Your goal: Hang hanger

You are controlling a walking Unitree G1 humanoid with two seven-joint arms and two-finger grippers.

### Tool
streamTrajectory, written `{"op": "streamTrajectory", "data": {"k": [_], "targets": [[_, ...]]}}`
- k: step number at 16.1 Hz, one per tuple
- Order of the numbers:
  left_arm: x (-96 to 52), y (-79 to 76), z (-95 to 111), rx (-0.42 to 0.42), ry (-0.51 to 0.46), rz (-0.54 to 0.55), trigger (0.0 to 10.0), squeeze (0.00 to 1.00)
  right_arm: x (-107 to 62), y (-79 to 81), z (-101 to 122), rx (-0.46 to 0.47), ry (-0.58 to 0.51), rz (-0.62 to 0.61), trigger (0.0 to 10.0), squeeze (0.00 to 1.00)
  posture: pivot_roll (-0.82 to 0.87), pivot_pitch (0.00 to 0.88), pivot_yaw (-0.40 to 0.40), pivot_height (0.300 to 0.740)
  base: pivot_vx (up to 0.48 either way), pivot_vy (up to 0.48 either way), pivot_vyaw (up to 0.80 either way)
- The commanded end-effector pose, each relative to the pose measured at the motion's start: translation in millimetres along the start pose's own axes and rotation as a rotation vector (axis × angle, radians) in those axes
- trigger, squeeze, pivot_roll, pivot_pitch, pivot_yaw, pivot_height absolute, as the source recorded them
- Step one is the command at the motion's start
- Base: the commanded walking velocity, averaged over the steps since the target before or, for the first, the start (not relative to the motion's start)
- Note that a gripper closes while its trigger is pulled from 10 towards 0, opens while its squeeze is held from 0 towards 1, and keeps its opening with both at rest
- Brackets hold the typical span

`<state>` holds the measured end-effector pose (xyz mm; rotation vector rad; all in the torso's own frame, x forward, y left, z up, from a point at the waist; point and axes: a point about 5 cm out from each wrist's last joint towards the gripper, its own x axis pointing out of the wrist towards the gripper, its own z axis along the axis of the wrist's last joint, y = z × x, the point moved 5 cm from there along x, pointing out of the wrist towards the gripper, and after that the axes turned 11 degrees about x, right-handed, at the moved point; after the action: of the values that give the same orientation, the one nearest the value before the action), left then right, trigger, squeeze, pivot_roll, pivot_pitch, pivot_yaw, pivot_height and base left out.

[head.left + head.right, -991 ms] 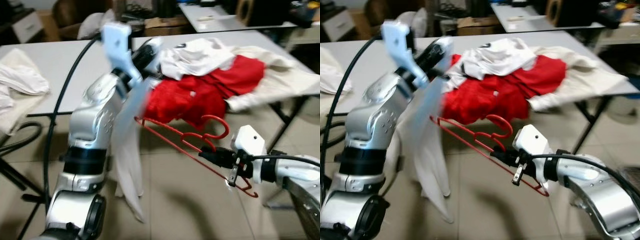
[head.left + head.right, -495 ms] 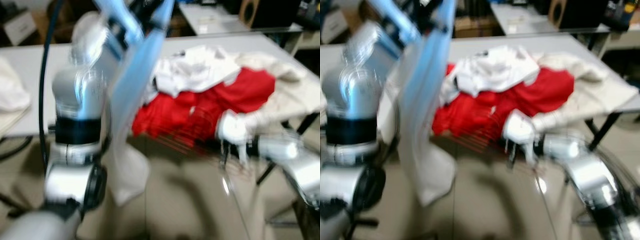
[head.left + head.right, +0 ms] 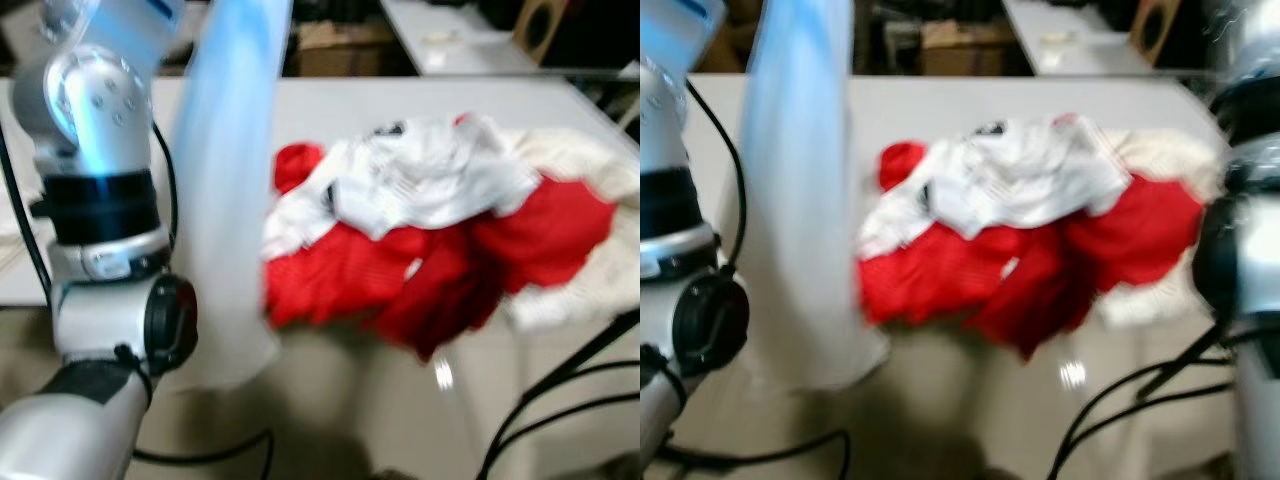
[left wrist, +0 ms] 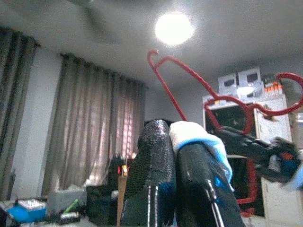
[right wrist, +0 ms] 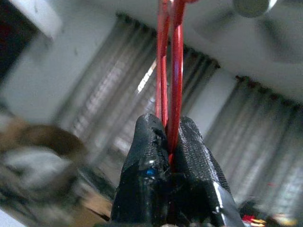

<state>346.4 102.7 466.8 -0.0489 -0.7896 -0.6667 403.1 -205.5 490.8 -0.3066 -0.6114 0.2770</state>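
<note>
- The hanger (image 5: pixel 169 56), low before the table a second ago, is now up against the ceiling, pinched in our right gripper (image 5: pixel 169 156)
- Our left gripper (image 4: pixel 176 142), also raised, clamps the white cloth (image 3: pixel 225 200)
- Red and white clothes (image 3: pixel 430 230) lie on the table (image 3: pixel 300 110)

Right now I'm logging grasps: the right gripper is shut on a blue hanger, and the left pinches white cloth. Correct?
Not quite: the hanger in the right gripper is red, as the right wrist view shows. The left gripper does pinch white cloth.
</note>
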Motion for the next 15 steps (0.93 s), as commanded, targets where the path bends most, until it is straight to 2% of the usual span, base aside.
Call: {"op": "streamTrajectory", "data": {"k": [1,2,3,4,5,6,7,11,13,14,15], "targets": [[3.7,-1.9,-5,0.021,0.035,0.003,10.0,0.00,-8.3,10.4,-49,-0.017,0.181,0.066,10.0,0.00,-0.02,0.000,-0.028,0.740,0.480,0.000,0.00],[-4.9,7.4,-29,0.088,0.153,0.053,10.0,0.00,-20.6,22.5,-81,-0.093,0.313,0.171,10.0,0.00,-0.02,0.000,-0.030,0.740,0.480,0.000,0.00],[-14.2,12.7,-52,0.135,0.254,0.083,10.0,0.00,-31.4,32.1,-101,-0.065,0.356,0.222,10.0,0.00,-0.02,0.000,-0.028,0.740,0.480,0.000,0.00],[-52.6,21.1,-112,0.214,0.512,0.127,10.0,0.00,-71.0,60.8,-143,0.031,0.428,0.369,10.0,0.00,-0.03,0.000,-0.004,0.740,0.292,0.000,0.00],[-70.5,17.4,-133,0.194,0.578,0.125,10.0,0.00,-93.9,71.9,-150,0.105,0.432,0.420,10.0,0.00,-0.04,0.000,0.015,0.740,0.000,0.000,0.00],[-87.5,10.6,-150,0.135,0.623,0.119,10.0,0.00,-124.0,88.0,-145,0.202,0.422,0.490,10.0,0.00,-0.05,0.000,0.031,0.740,0.000,0.000,0.00],[-95.3,7.9,-159,0.108,0.647,0.119,10.0,0.00,-143.1,99.9,-136,0.262,0.415,0.550,10.0,0.00,-0.07,0.000,0.048,0.740,0.000,0.000,0.00],[-99.6,9.9,-172,0.116,0.691,0.119,10.0,0.00,-190.9,124.6,-108,0.430,0.440,0.718,10.0,0.00,-0.09,0.000,0.072,0.740,0.000,0.000,0.00],[-101.6,11.9,-177,0.141,0.710,0.123,10.0,0.00,-208.7,131.9,-103,0.461,0.473,0.759,10.0,0.00,-0.08,0.000,0.067,0.740,0.000,0.000,0.00],[-101.4,11.0,-177,0.104,0.698,0.125,0.0,0.00,-217.9,141.1,-94,0.503,0.489,0.808,10.0,0.00,-0.08,0.000,0.065,0.740,0.000,0.000,0.00],[-100.1,14.2,-176,0.088,0.688,0.145,0.0,0.00,-227.3,151.0,-89,0.530,0.529,0.876,10.0,0.00,-0.08,0.000,0.061,0.740,0.000,0.000,0.00]]}}
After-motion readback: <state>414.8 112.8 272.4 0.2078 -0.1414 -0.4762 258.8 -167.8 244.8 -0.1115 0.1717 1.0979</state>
